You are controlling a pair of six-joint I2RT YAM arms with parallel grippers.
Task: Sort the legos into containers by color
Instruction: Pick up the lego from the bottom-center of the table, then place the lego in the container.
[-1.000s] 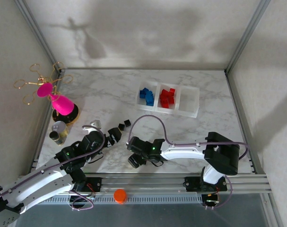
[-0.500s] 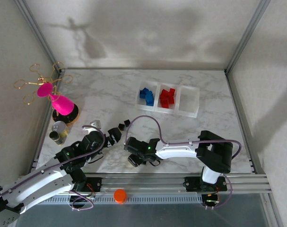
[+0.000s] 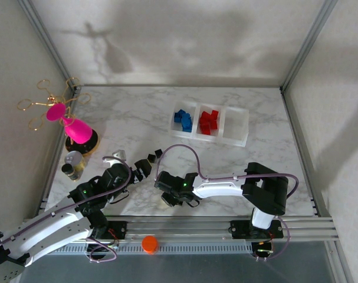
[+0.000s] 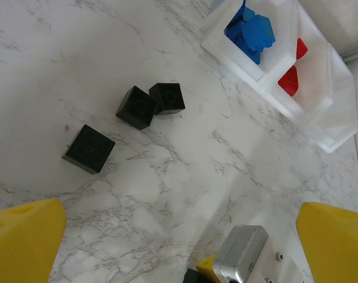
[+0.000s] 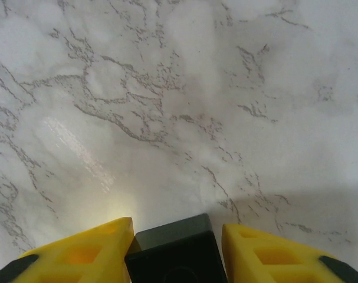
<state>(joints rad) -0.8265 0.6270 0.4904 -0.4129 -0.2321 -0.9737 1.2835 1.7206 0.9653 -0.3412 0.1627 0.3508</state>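
One black lego [image 5: 176,253] sits squarely between the fingers [image 5: 78,253] of the right end effector [image 5: 177,229], which pinches its two sides, close to the counter's [image 3: 125,118] near edge. The empty bin [image 3: 235,124] of the containers [image 3: 196,131] lies off toward the far right corner, nearest this arm. The left end effector [image 4: 179,213] is spread wide above three loose black legos [image 4: 135,107]. A second ago the right fingers stood wider.

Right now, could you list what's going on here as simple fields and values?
left gripper: open, above three loose black bricks
right gripper: shut on one black brick
blue bricks: in left bin
red bricks: in middle bin
right bin: empty
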